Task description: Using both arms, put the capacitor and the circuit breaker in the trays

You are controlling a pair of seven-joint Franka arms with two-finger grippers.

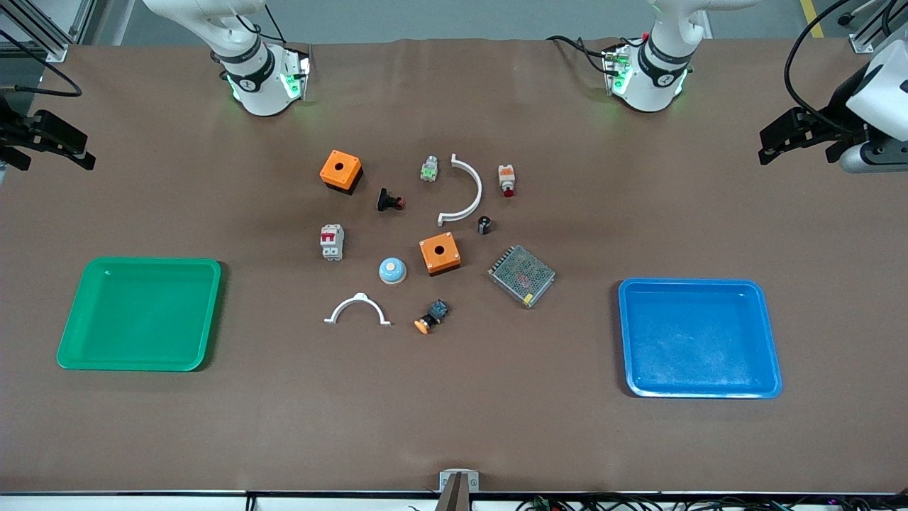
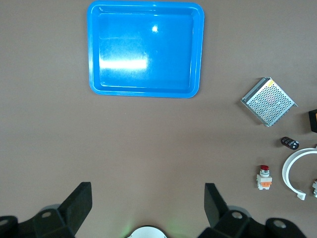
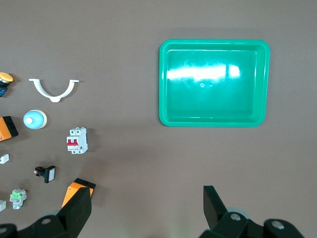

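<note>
Spanning the whole work area, the brown table [image 1: 454, 426] carries two shallow trays at its ends: the green tray [image 1: 140, 314] toward the right arm's end and the blue tray [image 1: 699, 338] toward the left arm's end. Both trays hold nothing and stand well apart from the cluster of parts in the middle, presumably so that each arm has its own drop zone with open mat around every rim.

The left gripper [image 2: 147, 208] hangs high at its end of the table, over bare mat between its base and the blue tray, fingers spread wide and holding nothing. The right gripper [image 3: 146, 208] hangs likewise at its own end, jaws fully apart and empty. Both arms wait; no pick has begun.

Within the cluster, the circuit breaker [image 1: 331, 242] lies at the edge nearest the green tray, face up with its red lever showing, and bare mat lies between it and that tray. The capacitor [image 1: 484, 225] stands just beside the outer curve of the white bracket, with the mesh-covered power supply [image 1: 521, 275] nearer the front camera. That bracket curve is judged the tightest clearance for a descent.
</note>
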